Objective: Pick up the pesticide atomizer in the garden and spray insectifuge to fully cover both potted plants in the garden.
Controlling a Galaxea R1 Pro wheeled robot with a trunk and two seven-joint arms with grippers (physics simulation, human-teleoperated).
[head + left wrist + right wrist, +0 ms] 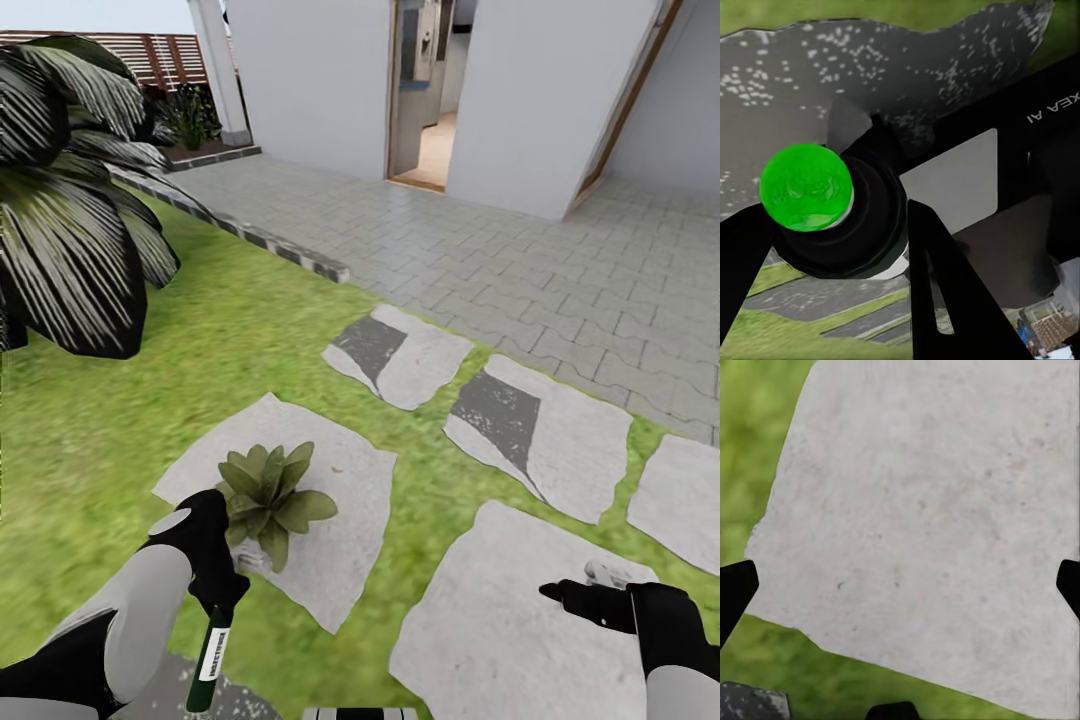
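Dark-green and slim, the atomizer [212, 655] is clamped in the left gripper [222, 590], its white label strip showing below the black fingers; its long axis runs near upright, base toward the camera, top hidden in the grip. Just beyond sits a plant [270, 495], a low rosette of pointed leaves on a rough grey stone [340, 540]. The right gripper [560, 592] hovers wide open over another pale stone [922, 525].
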